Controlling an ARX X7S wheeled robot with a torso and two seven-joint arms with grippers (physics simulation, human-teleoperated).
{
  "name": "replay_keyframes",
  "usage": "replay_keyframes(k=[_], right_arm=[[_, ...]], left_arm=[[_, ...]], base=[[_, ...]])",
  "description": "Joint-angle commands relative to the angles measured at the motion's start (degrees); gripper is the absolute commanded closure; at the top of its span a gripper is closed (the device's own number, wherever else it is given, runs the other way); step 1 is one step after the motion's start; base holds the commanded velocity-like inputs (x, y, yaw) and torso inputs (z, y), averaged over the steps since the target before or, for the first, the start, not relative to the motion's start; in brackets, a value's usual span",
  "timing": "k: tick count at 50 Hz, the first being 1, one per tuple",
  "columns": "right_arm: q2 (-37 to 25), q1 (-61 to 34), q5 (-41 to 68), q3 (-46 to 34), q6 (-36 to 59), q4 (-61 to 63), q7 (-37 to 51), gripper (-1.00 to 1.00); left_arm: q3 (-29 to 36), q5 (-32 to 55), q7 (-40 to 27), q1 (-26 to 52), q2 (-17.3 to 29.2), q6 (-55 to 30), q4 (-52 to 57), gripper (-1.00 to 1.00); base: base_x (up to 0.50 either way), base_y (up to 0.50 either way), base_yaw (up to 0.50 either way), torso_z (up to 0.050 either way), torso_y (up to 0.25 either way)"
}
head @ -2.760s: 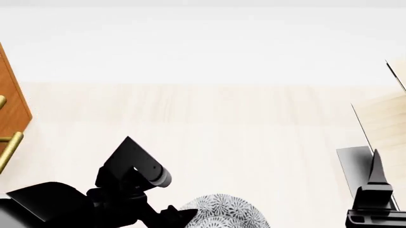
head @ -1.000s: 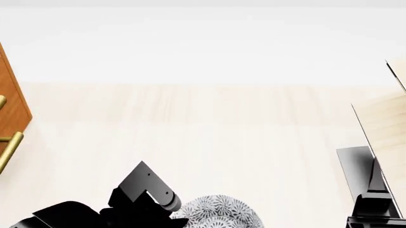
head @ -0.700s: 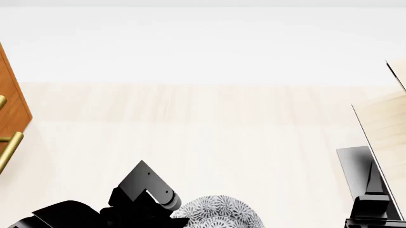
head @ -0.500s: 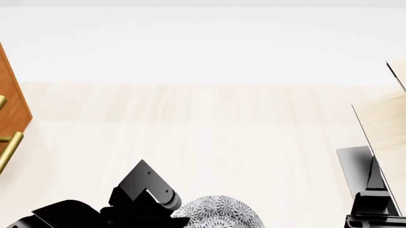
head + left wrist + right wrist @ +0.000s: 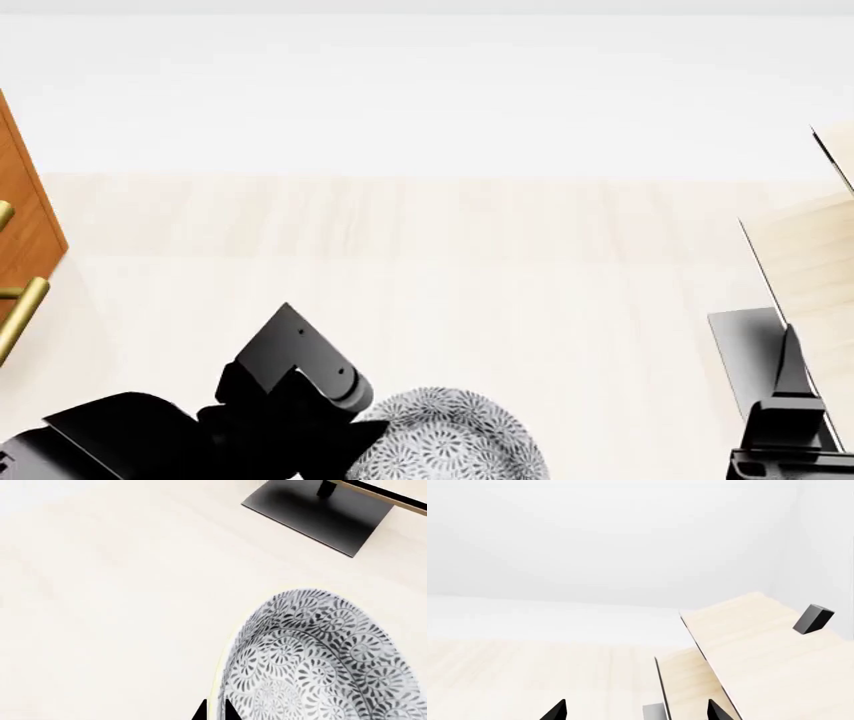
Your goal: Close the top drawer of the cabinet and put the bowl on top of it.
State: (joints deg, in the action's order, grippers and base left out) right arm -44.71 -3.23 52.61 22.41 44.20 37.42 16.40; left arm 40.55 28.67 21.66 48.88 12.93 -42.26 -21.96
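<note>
At the far left of my head view the cabinet (image 5: 27, 200) is showing only as an orange-brown edge, with two brass handles (image 5: 19, 312) poking out past it. So little of it is in frame that I cannot tell whether the top drawer is shut or standing open.

Moving right, my left arm is reaching in low over the pale wooden floor (image 5: 441, 260), and my left gripper (image 5: 358, 440) is sitting at the left rim of the bowl (image 5: 447, 440). In my left wrist view the bowl (image 5: 320, 660) is filling the lower part of the picture, white with its dense grey-blue leaf pattern, and two black fingertips (image 5: 230, 712) are straddling its rim, one on either side of the wall. They are lying close together about the rim, but too little of them is showing for me to tell whether they are actually gripping it. The bowl is lying well apart from the cabinet.

Farther right the pale wood panels (image 5: 807, 250) are leaning over a black base (image 5: 741, 350). My right gripper (image 5: 787, 440) is hanging just in front of that base. In my right wrist view its fingers (image 5: 557, 711) are standing wide apart with nothing between them.
</note>
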Motion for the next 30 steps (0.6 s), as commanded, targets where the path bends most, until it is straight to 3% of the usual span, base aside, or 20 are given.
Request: replay_keyframes(k=[1, 7, 8, 11, 13, 17, 20, 23, 25, 27, 30], right_arm=[[0.52, 1.66, -1.30, -0.06, -1.74, -0.02, -0.64, -1.00], [-0.55, 0.50, 1.12, 0.89, 0.00, 0.53, 0.41, -1.00], [1.73, 3.78, -3.84, -0.65, -4.53, -0.68, -2.06, -1.00], [-1.06, 0.77, 2.17, 1.62, 0.21, 1.11, 1.01, -1.00], [1.22, 3.99, -2.86, 0.11, -4.18, -0.06, -1.57, -1.00], [-1.61, 0.95, 3.09, 2.16, 0.15, 1.38, 1.42, -1.00], [0.74, 4.27, -2.11, 0.64, -4.25, 0.15, -1.32, -1.00], [-1.74, 1.55, 3.13, 2.52, -0.41, 1.22, 1.32, -1.00], [1.41, 5.60, -3.65, 0.22, -6.32, -0.59, -2.13, -1.00], [-1.69, 2.00, 2.43, 2.06, -1.45, 0.65, 0.97, -1.00], [-1.71, 1.98, 2.53, 2.06, -1.46, 0.68, 0.96, -1.00]], left_arm=[[-1.49, 0.49, -1.78, 1.61, 1.39, -2.20, 3.65, 1.00], [-1.99, 0.95, -2.52, 1.91, 2.06, -3.17, 5.45, 1.00], [-2.06, 1.02, -2.77, 1.99, 2.26, -3.55, 6.05, 1.00], [-2.37, 1.38, -3.10, 2.39, 2.52, -4.31, 6.97, 1.00], [-2.60, 1.69, -3.48, 2.47, 2.76, -4.95, 8.01, 1.00], [-3.24, 2.27, -4.02, 3.09, 3.11, -5.92, 9.55, 1.00], [-5.00, 3.75, -4.36, 4.00, 3.50, -6.99, 11.31, 1.00], [-5.68, 4.30, -4.75, 4.73, 3.88, -7.85, 12.47, 1.00], [-5.88, 4.43, -4.97, 5.03, 4.06, -8.14, 12.98, 1.00], [-6.35, 4.81, -5.15, 5.35, 4.16, -8.47, 13.41, 1.00], [-6.42, 4.87, -5.45, 5.52, 4.28, -8.68, 13.95, 1.00]], base=[[0.00, 0.00, 0.00, 0.000, 0.000], [0.00, 0.00, 0.00, 0.000, 0.000], [0.00, 0.00, 0.00, 0.000, 0.000], [0.00, 0.00, 0.00, 0.000, 0.000], [0.00, 0.00, 0.00, 0.000, 0.000], [0.00, 0.00, 0.00, 0.000, 0.000], [0.00, 0.00, 0.00, 0.000, 0.000], [0.00, 0.00, 0.00, 0.000, 0.000], [0.00, 0.00, 0.00, 0.000, 0.000], [0.00, 0.00, 0.00, 0.000, 0.000], [0.00, 0.00, 0.00, 0.000, 0.000]])
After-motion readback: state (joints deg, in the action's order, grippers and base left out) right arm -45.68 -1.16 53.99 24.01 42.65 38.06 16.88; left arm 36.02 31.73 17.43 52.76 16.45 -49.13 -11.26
